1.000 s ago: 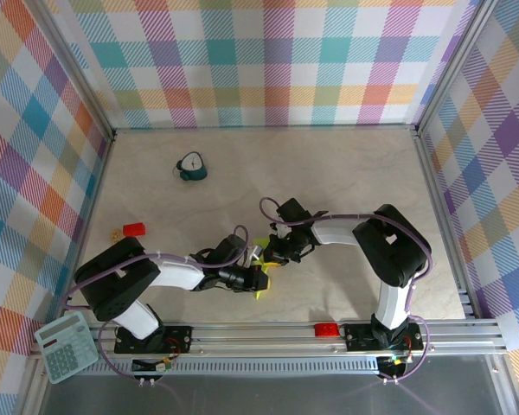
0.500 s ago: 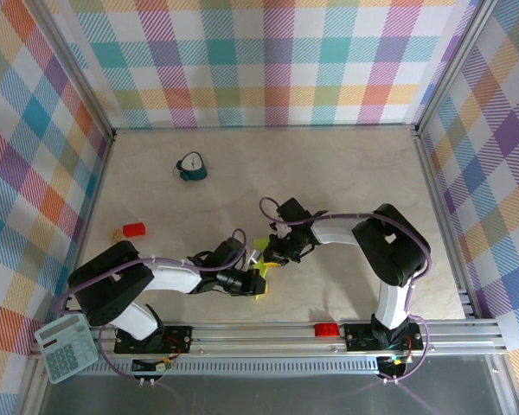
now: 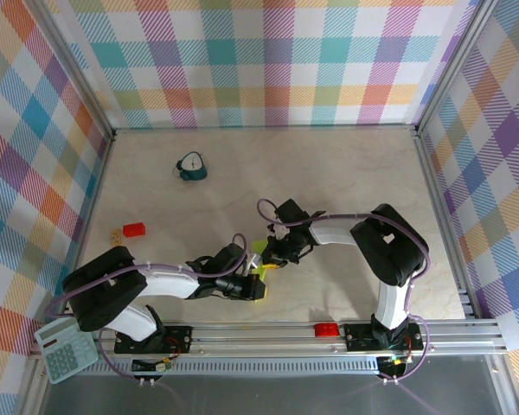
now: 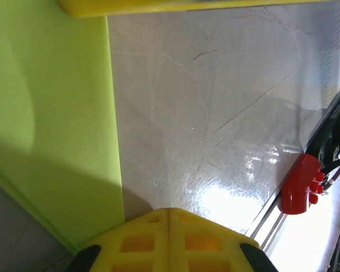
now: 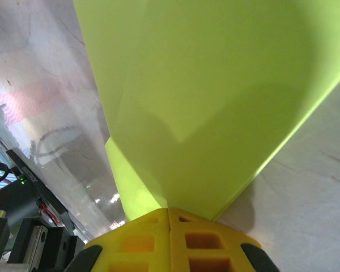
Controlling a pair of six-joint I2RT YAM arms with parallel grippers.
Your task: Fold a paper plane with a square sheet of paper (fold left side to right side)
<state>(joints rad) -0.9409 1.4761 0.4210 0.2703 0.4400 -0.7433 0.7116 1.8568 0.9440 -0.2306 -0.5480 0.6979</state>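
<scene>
The lime yellow-green sheet of paper (image 3: 259, 290) lies folded on the table near the front middle, mostly under the two grippers. In the right wrist view the paper (image 5: 204, 96) shows two layers with a straight folded edge running to the fingertips. My right gripper (image 5: 169, 211) is shut, its tips down on the paper. The paper's edge (image 4: 51, 124) fills the left of the left wrist view. My left gripper (image 4: 169, 211) is shut beside that edge, with nothing between its fingers. From above, the left gripper (image 3: 250, 284) and right gripper (image 3: 272, 258) sit close together.
A small teal clock (image 3: 191, 167) stands at the back left. A red block (image 3: 135, 229) lies at the left. A calculator (image 3: 67, 347) sits off the front left corner. A red part (image 3: 326, 329) is fixed on the front rail, and it is the red part (image 4: 299, 184) close by in the left wrist view.
The left arm has drawn a little toward the front rail. The right gripper has edged slightly left. Slightly more of the paper sticks out between the grippers.
</scene>
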